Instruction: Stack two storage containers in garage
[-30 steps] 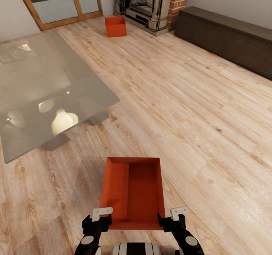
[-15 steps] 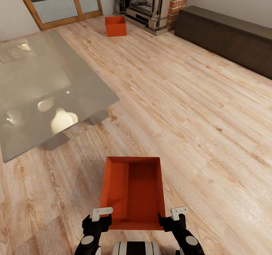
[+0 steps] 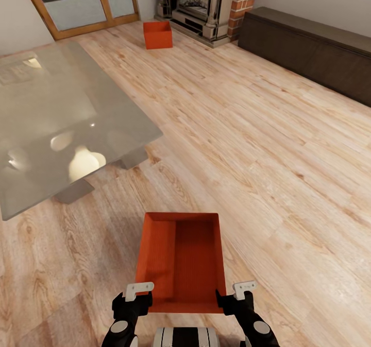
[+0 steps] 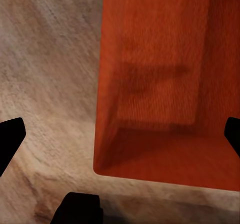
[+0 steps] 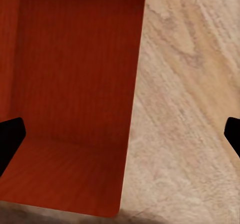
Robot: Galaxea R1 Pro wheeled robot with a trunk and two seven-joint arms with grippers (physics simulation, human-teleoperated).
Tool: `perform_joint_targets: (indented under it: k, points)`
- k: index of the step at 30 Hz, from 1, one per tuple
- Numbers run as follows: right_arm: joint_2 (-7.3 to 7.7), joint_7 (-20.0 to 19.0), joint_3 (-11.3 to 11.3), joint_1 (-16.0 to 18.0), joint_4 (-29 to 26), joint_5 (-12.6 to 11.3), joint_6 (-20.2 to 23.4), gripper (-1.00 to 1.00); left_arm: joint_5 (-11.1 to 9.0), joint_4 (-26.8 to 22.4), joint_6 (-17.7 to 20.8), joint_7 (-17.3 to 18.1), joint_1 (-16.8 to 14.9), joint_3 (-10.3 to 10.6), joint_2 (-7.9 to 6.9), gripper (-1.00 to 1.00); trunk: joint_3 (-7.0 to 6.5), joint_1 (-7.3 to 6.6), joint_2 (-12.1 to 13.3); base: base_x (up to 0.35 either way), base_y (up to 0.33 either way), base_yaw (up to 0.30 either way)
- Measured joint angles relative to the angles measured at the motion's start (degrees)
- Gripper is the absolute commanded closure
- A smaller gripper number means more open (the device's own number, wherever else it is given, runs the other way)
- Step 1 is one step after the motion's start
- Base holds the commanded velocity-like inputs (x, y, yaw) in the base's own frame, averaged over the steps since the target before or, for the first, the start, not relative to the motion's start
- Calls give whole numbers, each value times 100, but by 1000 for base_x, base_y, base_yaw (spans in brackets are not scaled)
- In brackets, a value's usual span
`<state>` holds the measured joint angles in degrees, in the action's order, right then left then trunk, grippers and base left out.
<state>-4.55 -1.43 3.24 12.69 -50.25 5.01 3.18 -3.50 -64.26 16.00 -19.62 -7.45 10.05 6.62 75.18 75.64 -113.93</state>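
I am in the living room, on light wood planks. One orange-red storage container [image 3: 180, 262] sits on the planks just ahead of me, open top up. My left gripper [image 3: 135, 300] hangs open at its near left corner, the container's left wall [image 4: 107, 109] lying between the spread fingers [image 4: 10, 139]. At the near right corner my right gripper [image 3: 233, 301] is open too, straddling the right wall [image 5: 132, 109]. The second storage container [image 3: 157, 35] stands far off by the fireplace. The garage and its floor are out of view.
A low glass-topped table [image 3: 62, 125] fills the left side. A brick-sided fireplace [image 3: 206, 7] and wood-framed glass doors [image 3: 82, 2] line the far wall. A long dark cabinet [image 3: 314, 53] runs along the right. Wood-plank flooring [image 3: 257, 146] lies between.
The whole view has crept very slightly, so the camera moved a little. Both grippers and the near container hold the same places relative to each other.
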Motion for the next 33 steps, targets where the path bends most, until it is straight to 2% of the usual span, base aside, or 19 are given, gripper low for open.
perform_joint_targets:
  k: [2, 10, 21, 29, 33]
  points:
    - [0, 0, 0, 2, 0, 0, 0, -100, 0, 0, 1, 0, 0, 0, 0, -100, 36, 44, -80, 0, 0, 0]
    - [0, 0, 0, 0, 0, 0, 0, -100, 0, 0, 1, 0, -3, 1, 0, -100, 36, 45, -82, 0, 0, 0]
    - [0, 0, 0, 2, 0, 0, 0, -100, 0, 0, 2, 0, -1, 2, 0, -100, 233, 286, -521, 0, 0, 0]
    - [0, 2, 0, 2, 0, 0, 0, -100, 0, 0, 2, 0, 0, 1, 0, -100, 234, 286, -523, 0, 0, 0]
    - [0, 0, 0, 2, 0, 0, 0, -100, 0, 0, 2, 0, -2, 6, 0, -100, 305, 373, -682, 0, 0, 0]
